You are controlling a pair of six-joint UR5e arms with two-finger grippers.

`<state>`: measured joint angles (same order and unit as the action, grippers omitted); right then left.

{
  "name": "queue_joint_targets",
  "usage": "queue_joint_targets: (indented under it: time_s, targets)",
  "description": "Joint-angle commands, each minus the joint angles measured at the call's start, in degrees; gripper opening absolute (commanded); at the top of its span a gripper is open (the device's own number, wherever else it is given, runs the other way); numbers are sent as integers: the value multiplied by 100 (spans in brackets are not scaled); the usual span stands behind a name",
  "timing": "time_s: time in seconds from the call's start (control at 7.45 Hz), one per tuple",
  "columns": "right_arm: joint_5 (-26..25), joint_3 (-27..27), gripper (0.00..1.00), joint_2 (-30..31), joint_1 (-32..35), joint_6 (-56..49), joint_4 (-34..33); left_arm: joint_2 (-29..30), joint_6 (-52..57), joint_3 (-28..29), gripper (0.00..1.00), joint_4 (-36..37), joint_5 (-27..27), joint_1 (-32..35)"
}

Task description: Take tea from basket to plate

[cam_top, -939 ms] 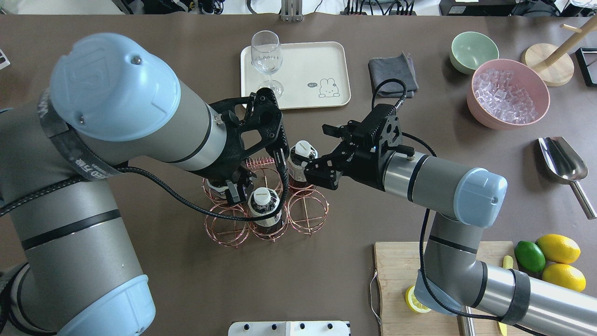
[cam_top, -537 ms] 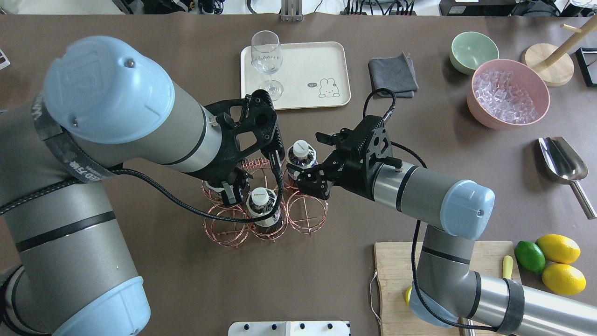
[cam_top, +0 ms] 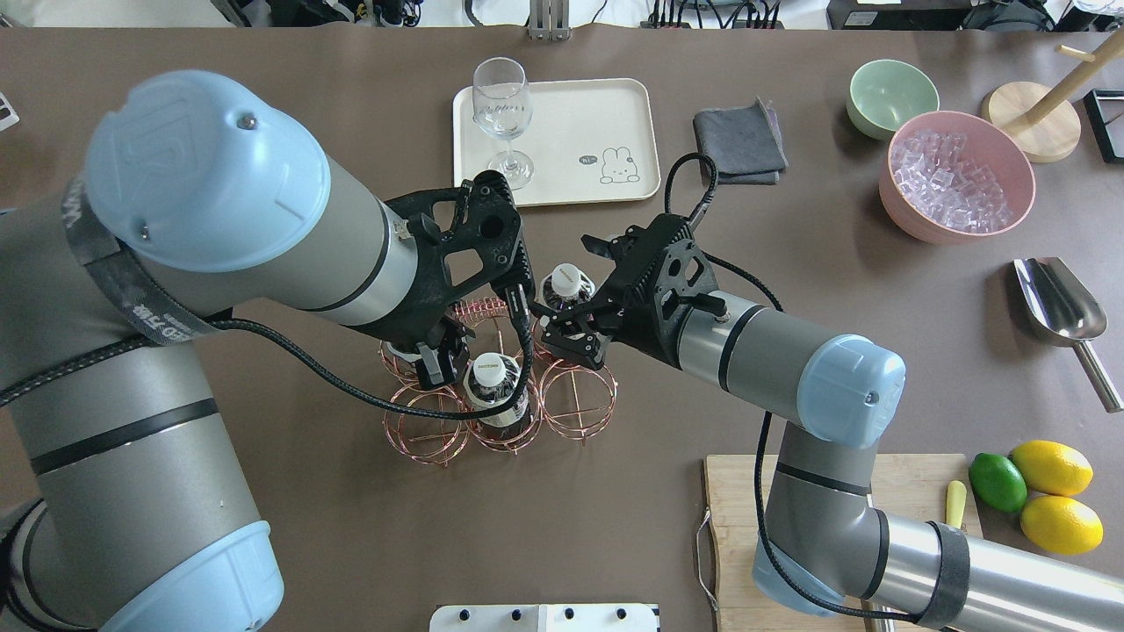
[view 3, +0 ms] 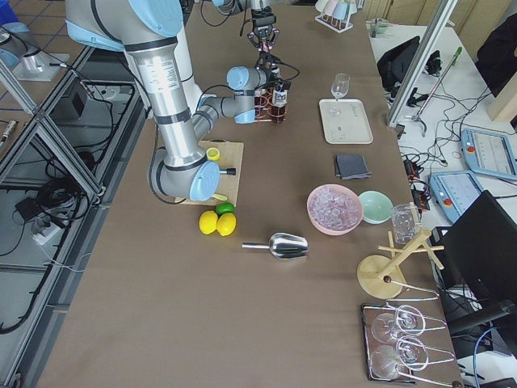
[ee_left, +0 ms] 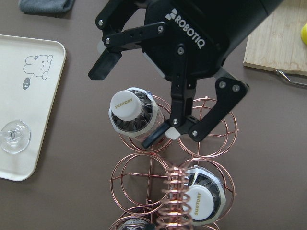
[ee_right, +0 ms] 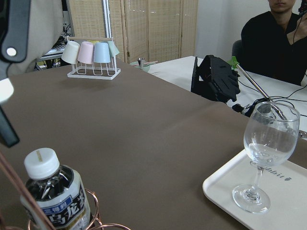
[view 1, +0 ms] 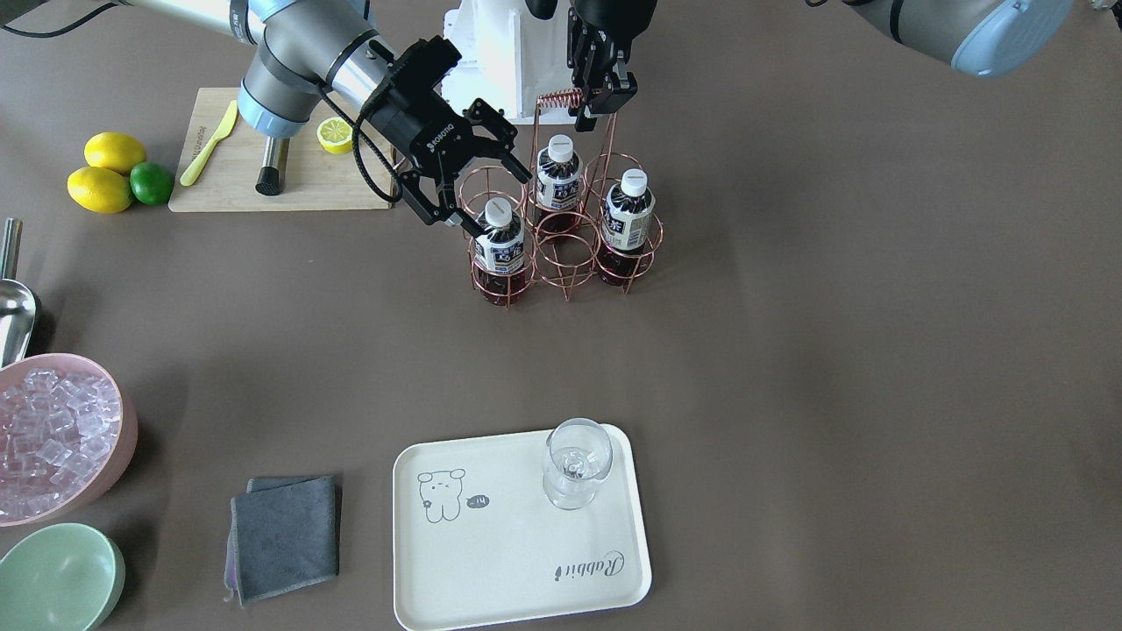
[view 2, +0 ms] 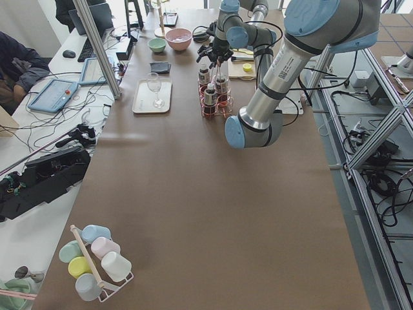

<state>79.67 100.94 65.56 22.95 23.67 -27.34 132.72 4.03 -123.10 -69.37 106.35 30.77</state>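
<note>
While basket (view 1: 559, 99) is steadied at coiled handle by left gripper (view 1: 603, 92), clamped shut there, upper centre of front-facing view, right gripper (ee_left: 127, 105) is held wide around tea (view 1: 500, 250), bottle in ring at basket's lower-left corner, fingers (ee_left: 104, 67) either side of neck, not yet closed. All three bottles seated in rings; none lifted. On plate (view 1: 491, 561), bottom centre, wine glass (view 1: 574, 464) stands, no bottle. Judged early: grasp, lift-out, carry and set-down on plate all left to be done
</note>
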Motion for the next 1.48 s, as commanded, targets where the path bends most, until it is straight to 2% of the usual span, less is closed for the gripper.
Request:
queue_joint_targets:
  time_s: [0.0, 0.13, 0.27, 0.54, 0.67, 0.8, 1.34]
  targets:
    - [-13, -57, 78, 0, 8, -29, 9, -1, 2, -3, 0, 2, 0, -1]
    - [-21, -57, 72, 0, 8, -21, 9, -1, 2, 5, 0, 2, 0, -1]
    - [-21, -57, 60, 18, 8, -21, 18, -9, 2, 5, 0, 2, 0, -1]
    - [-39, -65, 18, 27, 17, -21, 44, -62, 2, -3, 0, 2, 17, -1]
    - [-56, -118, 6, 18, 26, -21, 62, -71, 2, -4, 0, 2, 26, -1]
    - [-143, -110, 0, -34, 26, 23, 62, -80, 2, 5, 0, 2, 26, -1]
    - [-13, 663, 0, -96, 210, 629, -587, -123, 10, -12, 0, 2, 52, 8]
